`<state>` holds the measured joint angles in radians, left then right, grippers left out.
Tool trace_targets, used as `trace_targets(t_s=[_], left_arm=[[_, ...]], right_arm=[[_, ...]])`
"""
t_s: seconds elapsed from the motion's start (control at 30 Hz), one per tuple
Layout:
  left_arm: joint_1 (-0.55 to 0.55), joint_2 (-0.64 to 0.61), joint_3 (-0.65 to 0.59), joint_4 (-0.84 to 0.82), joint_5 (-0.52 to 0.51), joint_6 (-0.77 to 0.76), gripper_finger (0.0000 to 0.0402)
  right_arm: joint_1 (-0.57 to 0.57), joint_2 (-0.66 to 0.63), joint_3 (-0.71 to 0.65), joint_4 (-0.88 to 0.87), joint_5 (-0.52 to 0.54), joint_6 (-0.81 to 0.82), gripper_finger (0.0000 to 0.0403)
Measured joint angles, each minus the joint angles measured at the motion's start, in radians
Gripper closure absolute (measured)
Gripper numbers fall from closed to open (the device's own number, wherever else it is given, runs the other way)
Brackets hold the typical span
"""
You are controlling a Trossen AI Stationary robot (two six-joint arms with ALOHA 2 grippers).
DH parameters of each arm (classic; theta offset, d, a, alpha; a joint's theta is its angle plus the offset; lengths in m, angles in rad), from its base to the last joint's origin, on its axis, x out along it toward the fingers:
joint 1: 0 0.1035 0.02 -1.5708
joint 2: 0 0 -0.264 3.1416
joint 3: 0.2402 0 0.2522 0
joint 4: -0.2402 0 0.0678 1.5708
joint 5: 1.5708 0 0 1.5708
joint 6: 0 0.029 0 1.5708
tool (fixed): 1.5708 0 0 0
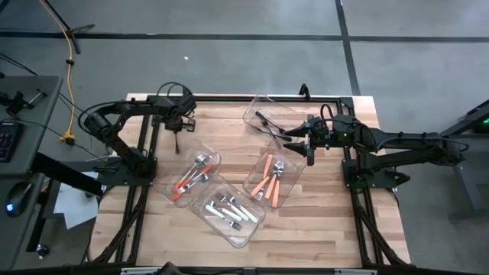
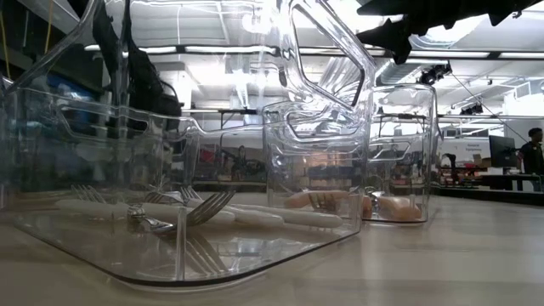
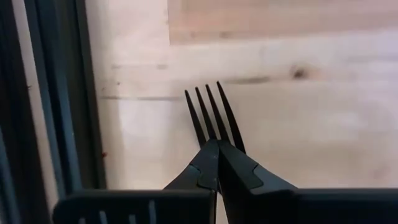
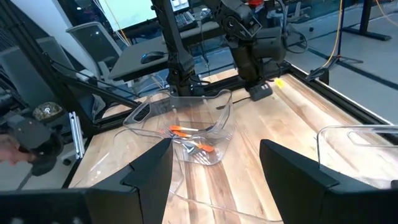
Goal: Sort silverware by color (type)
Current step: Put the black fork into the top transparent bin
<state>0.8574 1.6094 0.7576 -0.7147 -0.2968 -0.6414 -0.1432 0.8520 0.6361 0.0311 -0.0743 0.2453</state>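
Wooden planks carry four clear bins (image 1: 229, 220). Left gripper (image 1: 177, 130), near the table's far left edge, pinches a black fork (image 3: 211, 118), its handle hidden between the fingers. Orange-handled silverware (image 1: 269, 181) fills two bins and white-handled pieces (image 1: 229, 208) one; exact counts blur. Right gripper (image 1: 299, 140) hovers spread beside the fourth bin (image 1: 263, 114).

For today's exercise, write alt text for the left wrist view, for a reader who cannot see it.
A black fork is clamped between the shut fingers of the left tool, its four prongs pointing out over a pale wooden table. A dark metal rail runs along one edge of the table.
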Motion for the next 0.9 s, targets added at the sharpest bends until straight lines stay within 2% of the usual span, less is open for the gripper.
trace_targets(t_s=[0.3, 0.8, 0.9], left_arm=[[0.007, 0.001, -0.001, 0.126, -0.018, -0.188, 0.0401], [0.007, 0.006, -0.004, 0.337, 0.019, -0.475, 0.0401], [0.007, 0.006, -0.005, 0.379, 0.052, -0.510, 0.0401]], right_arm=[[0.000, 0.000, 0.000, 0.000, 0.000, 0.045, 0.0178], [0.000, 0.000, 0.000, 0.000, 0.000, 0.046, 0.0178], [0.000, 0.000, 0.000, 0.000, 0.000, 0.046, 0.0178]])
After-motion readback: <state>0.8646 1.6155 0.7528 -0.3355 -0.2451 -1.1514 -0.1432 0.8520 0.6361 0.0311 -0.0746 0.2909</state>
